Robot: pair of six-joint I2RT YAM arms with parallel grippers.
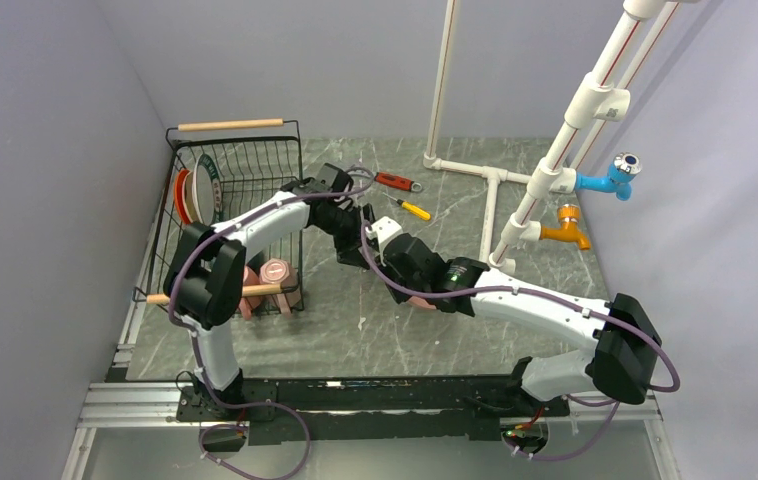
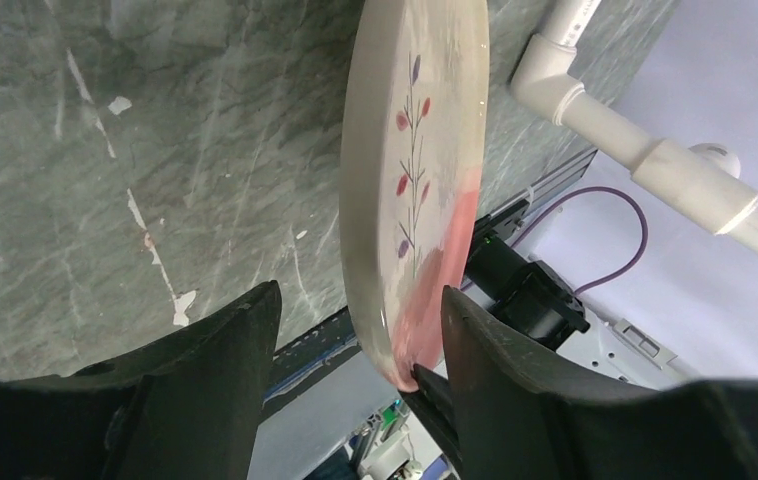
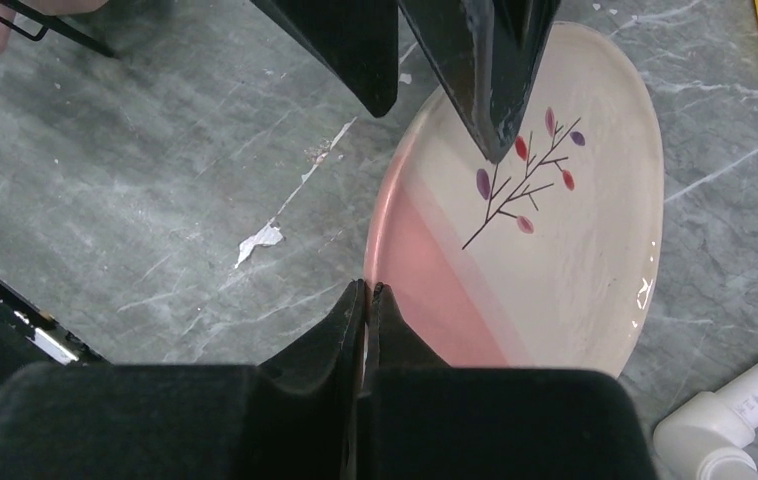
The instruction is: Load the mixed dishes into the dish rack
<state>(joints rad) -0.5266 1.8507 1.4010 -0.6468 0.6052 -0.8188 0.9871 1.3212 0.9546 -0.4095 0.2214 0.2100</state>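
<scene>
A cream plate (image 3: 555, 230) with a pink band and a branch motif hangs tilted above the table. My right gripper (image 3: 367, 290) is shut on its pink rim. My left gripper (image 2: 360, 290) straddles the rim of the plate (image 2: 410, 150) a little way along from there, open: one finger (image 2: 500, 360) sits close against the plate's face and the other (image 2: 225, 350) stands clear of its back. The black wire dish rack (image 1: 230, 125) is at the back left. It holds an orange-red plate (image 1: 182, 195), a lettered plate (image 1: 205, 192) and two pink mugs (image 1: 277, 272).
A red-handled wrench (image 1: 397, 182) and a yellow-handled screwdriver (image 1: 414, 209) lie behind the arms. The white pipe frame (image 1: 495, 190), with a blue tap (image 1: 610, 180) and an orange tap (image 1: 567, 228), stands on the right. Grey walls close in both sides.
</scene>
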